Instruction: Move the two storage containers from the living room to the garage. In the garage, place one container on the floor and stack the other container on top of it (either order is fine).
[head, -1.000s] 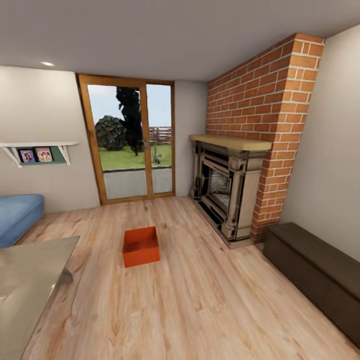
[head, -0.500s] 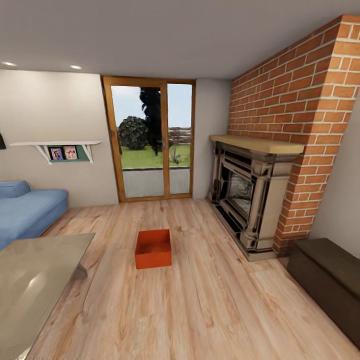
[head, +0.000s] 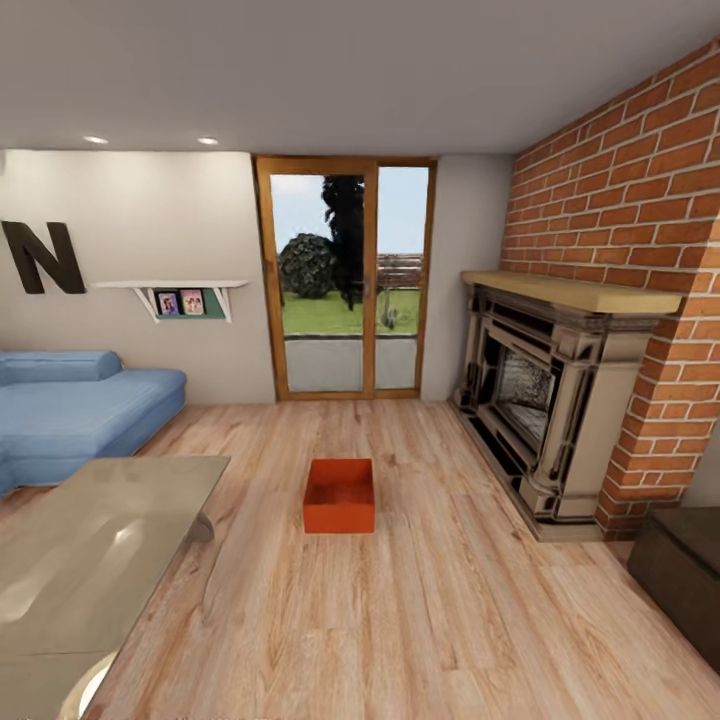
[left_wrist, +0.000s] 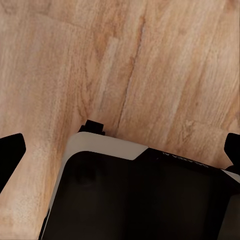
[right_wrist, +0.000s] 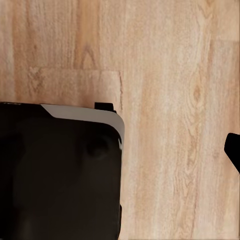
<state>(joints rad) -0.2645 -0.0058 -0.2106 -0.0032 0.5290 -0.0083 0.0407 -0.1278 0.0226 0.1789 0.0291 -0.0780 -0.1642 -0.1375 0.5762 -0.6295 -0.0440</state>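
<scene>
plank floor (head: 420, 620), orange bin (head: 339, 496), seemingly empty

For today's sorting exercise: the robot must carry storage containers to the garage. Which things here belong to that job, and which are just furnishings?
Belongs to the job:
orange-red container, on the wood floor

Just furnishings:
blue sofa
glass table
fireplace
dark chest
wall shelf
glass doors

I see blue sofa (head: 85, 405) left, glass table (head: 95, 540) nr it, brick fireplace (head: 560, 400) right, dark chest (head: 685, 575) beside.
</scene>
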